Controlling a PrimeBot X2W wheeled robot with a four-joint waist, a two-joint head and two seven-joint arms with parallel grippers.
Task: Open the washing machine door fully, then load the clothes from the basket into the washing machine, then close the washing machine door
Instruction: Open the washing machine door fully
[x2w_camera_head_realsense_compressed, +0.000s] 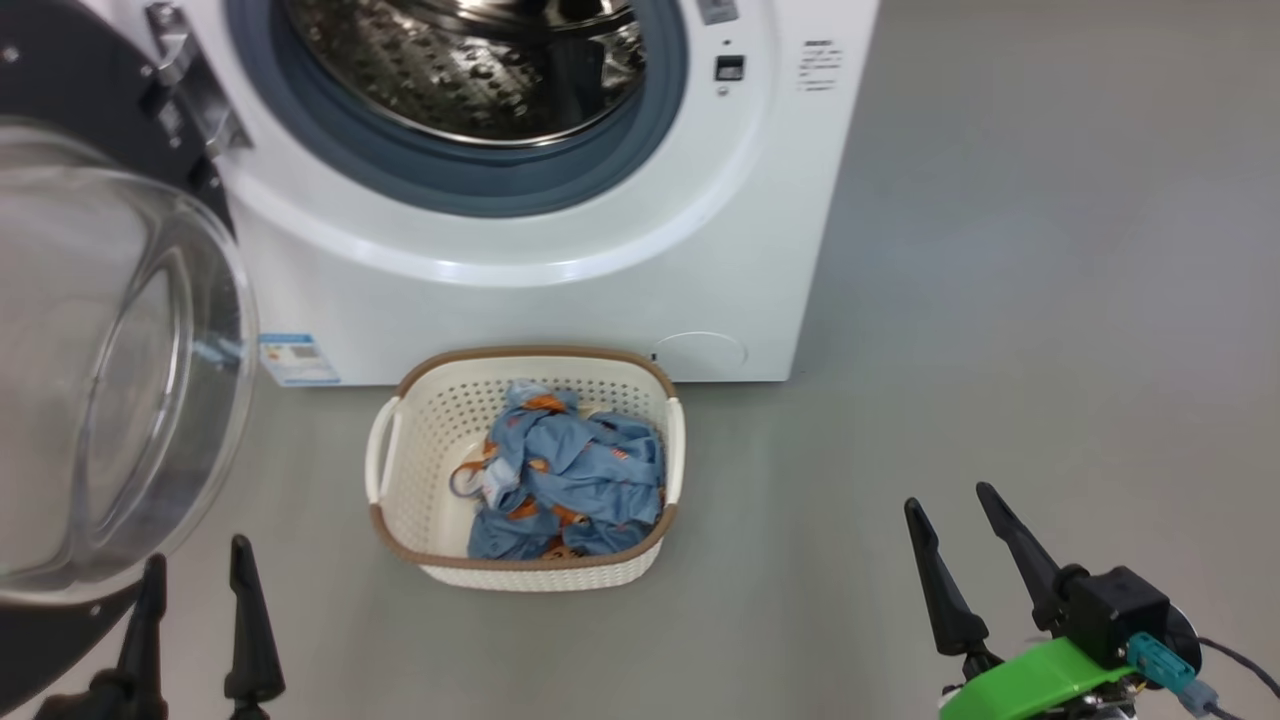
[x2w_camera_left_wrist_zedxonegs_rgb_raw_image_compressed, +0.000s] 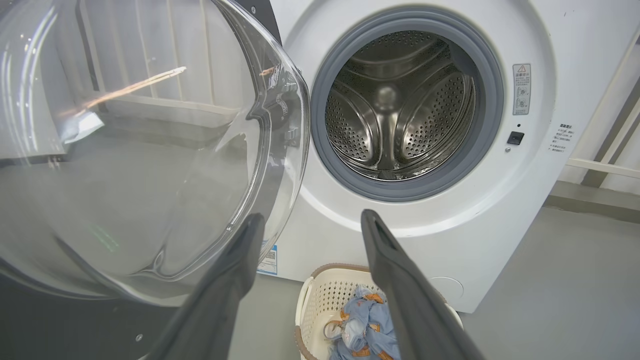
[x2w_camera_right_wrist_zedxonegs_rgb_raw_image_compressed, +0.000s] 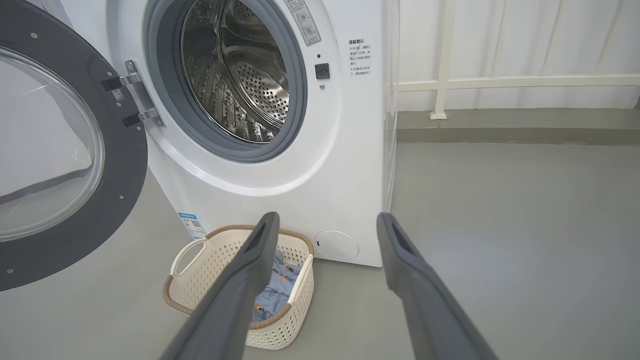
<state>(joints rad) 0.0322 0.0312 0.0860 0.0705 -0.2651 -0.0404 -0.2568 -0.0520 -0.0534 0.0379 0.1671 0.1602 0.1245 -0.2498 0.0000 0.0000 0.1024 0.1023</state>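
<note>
The two dark fingers of the left gripper (x2w_camera_head_realsense_compressed: 198, 552) are spread apart and hold nothing. They point up at the lower left of the head view, close under the black rim of the door (x2w_camera_head_realsense_compressed: 120, 350); I cannot tell if the outer finger touches it. The fingers of the right gripper (x2w_camera_head_realsense_compressed: 948, 496) are also spread wide and empty. They are low at the right over the grey floor (x2w_camera_head_realsense_compressed: 1000, 330) and lean a little to the left, with a green part and a black block at the wrist behind them. Between the two grippers and further ahead, apart from both, the basket (x2w_camera_head_realsense_compressed: 425, 470) sits on the floor just in front of the washing machine (x2w_camera_head_realsense_compressed: 600, 290). Inside it the clothes (x2w_camera_head_realsense_compressed: 575, 475) lie in a crumpled heap toward the right side, so the left part of the perforated bottom is bare. In the left wrist view the heap shows low, partly behind the right-hand finger. The door is swung open to the left on its hinge, its glass bowl bulging outward. The drum (x2w_camera_head_realsense_compressed: 470, 70) is open, showing bare steel walls and ribs.
</note>
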